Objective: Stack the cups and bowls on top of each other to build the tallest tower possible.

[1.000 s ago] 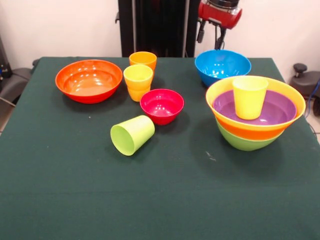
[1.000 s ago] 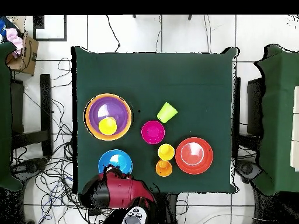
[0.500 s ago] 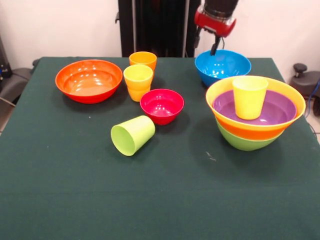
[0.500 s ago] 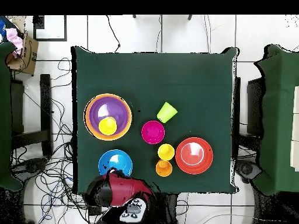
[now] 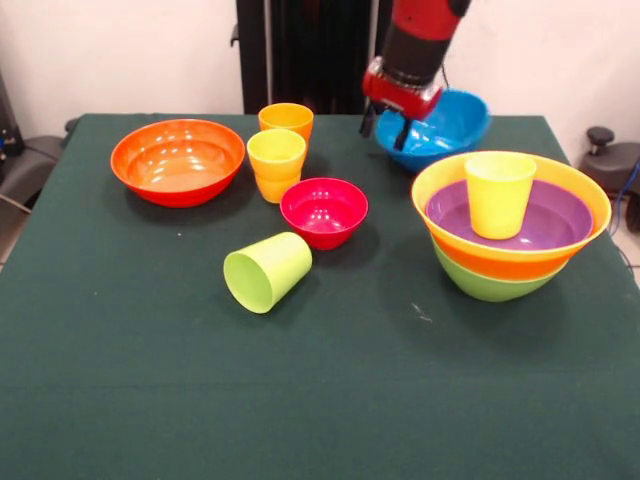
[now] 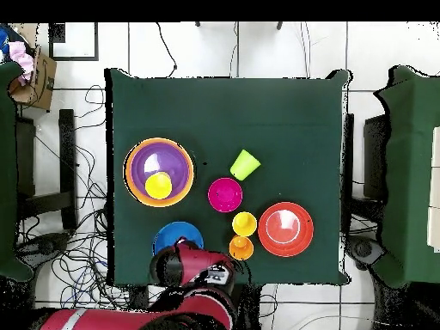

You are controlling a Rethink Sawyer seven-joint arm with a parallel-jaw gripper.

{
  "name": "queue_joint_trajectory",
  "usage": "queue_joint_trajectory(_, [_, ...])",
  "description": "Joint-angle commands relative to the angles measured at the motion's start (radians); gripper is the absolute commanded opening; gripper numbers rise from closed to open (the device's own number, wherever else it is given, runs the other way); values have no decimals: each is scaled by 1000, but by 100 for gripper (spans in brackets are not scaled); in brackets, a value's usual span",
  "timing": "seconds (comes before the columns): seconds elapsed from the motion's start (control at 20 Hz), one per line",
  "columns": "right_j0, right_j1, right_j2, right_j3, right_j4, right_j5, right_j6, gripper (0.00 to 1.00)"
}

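Gripping blue bowl by its rim, pincer has one finger inside, one outside, tilting bowl off table, likely so thin wall gives firm hold. Tower sits just beside, toward camera: green, orange, purple bowls nested, yellow cup upright inside. Magenta bowl, two stacked cups, tipped lime cup, big orange bowl wait across from pincer's other side.

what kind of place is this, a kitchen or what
Probably a robot lab, not a kitchen: a green cloth-covered table on a tiled floor, loose cables trailing round it, and a red robot arm over plastic bowls.
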Motion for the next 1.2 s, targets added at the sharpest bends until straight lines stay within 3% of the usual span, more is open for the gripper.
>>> queue_joint_trajectory(0.05, [-50,69,82,-174,-56,-43,12,100])
queue_joint_trajectory(0.4, [-21,40,89,-139,-59,-3,50,100])
queue_joint_trajectory(0.7, [35,-19,88,-82,-20,26,99,100])
queue_joint_trajectory(1.2, [59,-111,168,-29,34,44,161,100])
